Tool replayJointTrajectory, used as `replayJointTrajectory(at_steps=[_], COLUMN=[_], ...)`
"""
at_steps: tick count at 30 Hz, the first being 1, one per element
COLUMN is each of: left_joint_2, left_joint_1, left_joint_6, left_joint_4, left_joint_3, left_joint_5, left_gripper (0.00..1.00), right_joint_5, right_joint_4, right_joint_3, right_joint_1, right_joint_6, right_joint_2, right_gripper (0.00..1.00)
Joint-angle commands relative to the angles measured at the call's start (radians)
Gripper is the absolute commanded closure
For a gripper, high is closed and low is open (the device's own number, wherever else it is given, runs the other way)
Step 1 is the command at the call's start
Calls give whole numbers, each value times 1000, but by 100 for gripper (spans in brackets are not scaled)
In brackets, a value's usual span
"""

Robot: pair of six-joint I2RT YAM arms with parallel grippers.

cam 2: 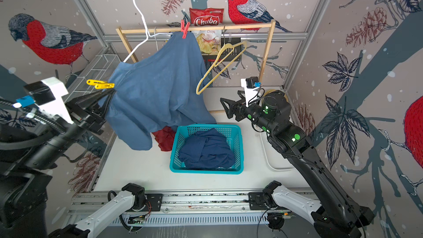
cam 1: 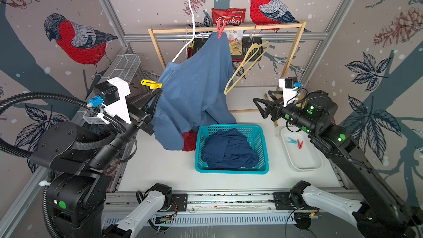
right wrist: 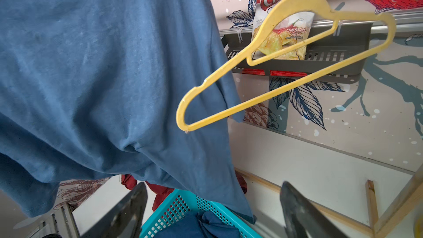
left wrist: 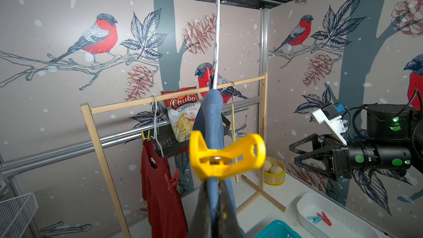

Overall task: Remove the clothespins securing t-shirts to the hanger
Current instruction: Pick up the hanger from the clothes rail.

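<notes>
Yellow clothespin grips the near-left shoulder of the blue t-shirt, just above the left gripper, whose fingers are pinched tight on the blue cloth at that end of the white wire hanger. The hanger tilts, its hook up in the air, off the rail of the wooden rack. A red clothespin pins the shirt's far shoulder beside that rail.

The left wrist view shows the yellow clip at close range, straddling the folded blue cloth directly beyond the fingers. Only this view shows the dark red t-shirt in full. It hangs at the rack's left end with a second yellow clothespin at its top and a second red clothespin lower down. Both top views show little more than its hem behind the blue shirt.

The right gripper hovers at the right, well apart from the shirt. The right wrist view shows its fingers spread wide with nothing between them, and the bare yellow plastic hanger beyond.

In a top view, a light blue clothespin and a loose red clothespin lie side by side in the white tray at the right. The navy t-shirt lies crumpled in the teal basket near the table's middle.
</notes>
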Motion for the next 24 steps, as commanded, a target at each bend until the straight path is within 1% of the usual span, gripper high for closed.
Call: replayJointTrajectory(at_steps=[1,6,12,19,24], left_joint_2=[-12,-29,6,26,32], left_joint_1=[0,1,-1,-25,-39], left_joint_6=[19,5,-16,-28,-30], left_joint_4=[55,97,122,158,154], left_joint_3=[33,32,126,183,207], left_joint_5=[-4,35,138,236,269], left_gripper=[100,100,100,100,100], right_joint_5=[-19,-24,-25,-13,-36], right_joint_4=[-12,-31,-55,-83,-142], right_joint_3=[14,50,80,104,157], right_joint_1=[-1,-6,-9,-12,-13], right_joint_6=[14,10,5,-10,-51], right_joint_2=[-1,-3,-16,-53,-63], right_gripper=[11,11,11,10,10])
